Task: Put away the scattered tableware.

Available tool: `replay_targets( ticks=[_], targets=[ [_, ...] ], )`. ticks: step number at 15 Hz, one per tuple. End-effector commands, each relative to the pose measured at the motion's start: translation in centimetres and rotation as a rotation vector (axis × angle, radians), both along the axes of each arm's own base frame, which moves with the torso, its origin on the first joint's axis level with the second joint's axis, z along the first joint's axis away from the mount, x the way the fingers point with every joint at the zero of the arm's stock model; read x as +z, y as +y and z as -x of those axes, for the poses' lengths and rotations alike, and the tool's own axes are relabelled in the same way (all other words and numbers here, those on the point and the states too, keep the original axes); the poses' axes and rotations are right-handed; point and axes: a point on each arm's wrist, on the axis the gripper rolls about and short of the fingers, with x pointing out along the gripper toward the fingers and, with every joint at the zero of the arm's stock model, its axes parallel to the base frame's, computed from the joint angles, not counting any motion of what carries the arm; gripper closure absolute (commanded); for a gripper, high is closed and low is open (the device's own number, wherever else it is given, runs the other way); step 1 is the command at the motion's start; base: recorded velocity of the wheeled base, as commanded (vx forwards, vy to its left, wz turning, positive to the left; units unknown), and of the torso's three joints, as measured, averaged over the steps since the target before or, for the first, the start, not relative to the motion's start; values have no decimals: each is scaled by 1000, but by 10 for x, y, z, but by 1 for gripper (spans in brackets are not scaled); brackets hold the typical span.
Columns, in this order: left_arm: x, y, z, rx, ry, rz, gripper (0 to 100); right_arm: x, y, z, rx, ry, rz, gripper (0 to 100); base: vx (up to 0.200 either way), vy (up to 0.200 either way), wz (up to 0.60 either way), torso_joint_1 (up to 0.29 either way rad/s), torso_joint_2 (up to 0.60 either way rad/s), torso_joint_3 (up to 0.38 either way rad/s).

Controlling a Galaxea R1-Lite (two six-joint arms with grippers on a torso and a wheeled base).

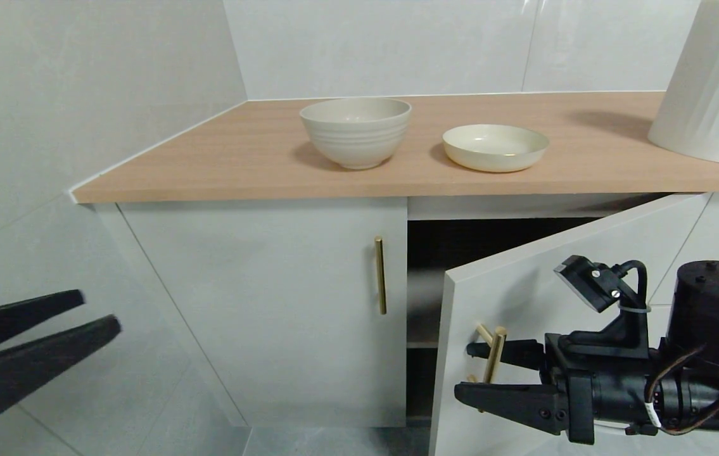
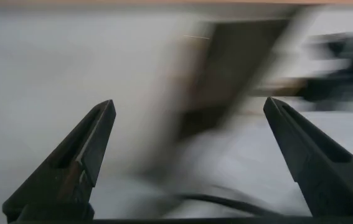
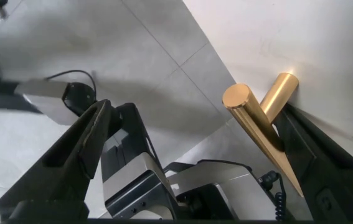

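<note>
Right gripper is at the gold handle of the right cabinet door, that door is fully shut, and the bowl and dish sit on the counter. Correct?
Not quite. The right cabinet door is swung open, not shut; the head view shows the dark cabinet interior behind it. The right gripper is at its gold handle, and the bowl and dish sit on the counter.

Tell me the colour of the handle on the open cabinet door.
The handle is shiny gold, clearest in the right wrist view.
</note>
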Motion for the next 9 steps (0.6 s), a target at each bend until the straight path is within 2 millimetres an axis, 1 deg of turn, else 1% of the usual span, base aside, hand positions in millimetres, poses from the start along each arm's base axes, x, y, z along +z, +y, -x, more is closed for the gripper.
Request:
replay_targets(
  ticks=[1,2,3,4,6,7,8,9],
  targets=[
    [-9,-65,-39,-316,231,127,0,0,0,0,4,-1,-1,0,0,0,0,0,0,0],
    [-16,-75,-52,-321,226,113,0,0,0,0,2,-1,-1,0,0,0,0,0,0,0],
    [-26,-89,-72,-315,192,77,0,1,0,0,2,-2,-2,0,0,0,0,0,0,0],
    [-33,-95,-91,-264,143,45,0,1,0,1,2,-2,-2,0,0,0,0,0,0,0],
    [-43,-103,-109,-212,103,21,0,1,0,1,2,-2,-2,0,0,0,0,0,0,0],
    [-59,-109,-119,-199,117,3,0,0,0,0,2,-1,-1,0,0,0,0,0,0,0],
    [-72,-112,-124,-197,144,-17,0,0,0,0,2,-2,-2,0,0,0,0,0,0,0],
    [-80,-116,-128,-196,146,-23,0,1,0,1,2,-2,-2,0,0,0,0,0,0,0]
  ],
)
